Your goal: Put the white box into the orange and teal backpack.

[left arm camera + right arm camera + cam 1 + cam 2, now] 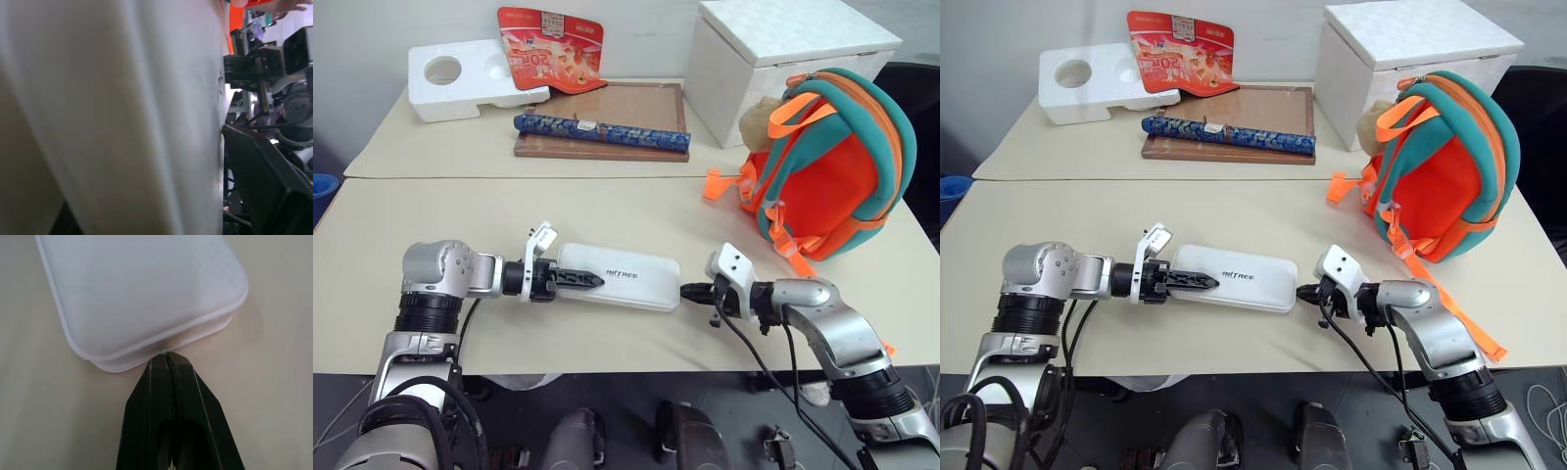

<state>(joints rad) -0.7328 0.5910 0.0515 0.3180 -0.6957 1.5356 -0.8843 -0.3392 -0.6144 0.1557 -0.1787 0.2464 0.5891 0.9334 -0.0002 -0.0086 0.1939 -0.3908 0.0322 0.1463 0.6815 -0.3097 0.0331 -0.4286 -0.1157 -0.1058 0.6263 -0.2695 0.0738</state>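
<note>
1. We find the white box lying flat on the beige surface, set between the two grippers, small dark lettering on its top face.
2. The left gripper is at the box's left end. One black finger lies over the top face; we cannot see the other finger. We cannot tell from the views whether this gripper is clamped on the box or merely straddling its end.
3. The right gripper is at the box's opposite end. In the right wrist view its two black fingers are pressed together, with the tips touching the rim of the box's short end. It holds nothing.
4. The orange and teal backpack stands upright, beyond and to the outer side of the right gripper, well apart from the box. A tan plush toy is at its upper part, and orange straps trail onto the surface toward the right arm.
5. Behind the backpack stands a large white styrofoam box with its lid on.
6. Far beyond the left gripper we note a wooden board with a blue patterned roll lying along its near edge, a white foam block with round holes, and a red packet resting against it.
</note>
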